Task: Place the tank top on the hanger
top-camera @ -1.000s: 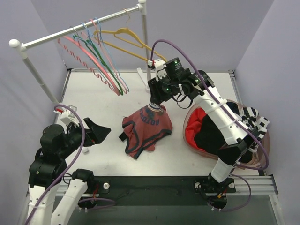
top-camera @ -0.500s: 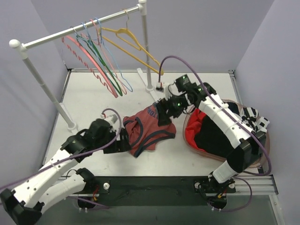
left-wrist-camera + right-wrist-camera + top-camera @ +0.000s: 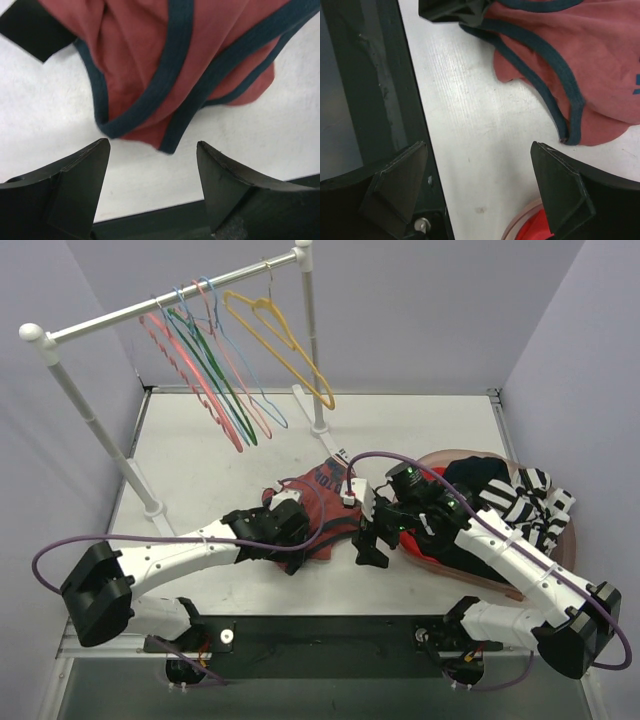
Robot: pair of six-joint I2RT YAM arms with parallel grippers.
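Observation:
The rust-red tank top (image 3: pixel 322 502) with dark trim lies crumpled on the white table, loose from both grippers. My left gripper (image 3: pixel 293 542) is at its near-left edge. In the left wrist view this gripper (image 3: pixel 151 146) is open, with the top's trimmed hem (image 3: pixel 170 65) just beyond its fingertips. My right gripper (image 3: pixel 367 543) is held well up at the top's near-right edge. In the right wrist view it (image 3: pixel 479 147) is open over bare table, the tank top (image 3: pixel 585 55) ahead. The yellow hanger (image 3: pixel 285 340) hangs on the rack at the back.
A rail (image 3: pixel 165 300) on two posts carries pink, green and blue hangers (image 3: pixel 215 380) left of the yellow one. A basket (image 3: pixel 560 540) on the right holds a bright red garment (image 3: pixel 540 231) and a striped one (image 3: pixel 530 495). The table's dark front edge (image 3: pixel 380 80) is close.
My right gripper opened, let go of the tank top and dropped to its near-right edge. My left arm swung in to the near-left edge. The top settled flatter; the hangers swayed.

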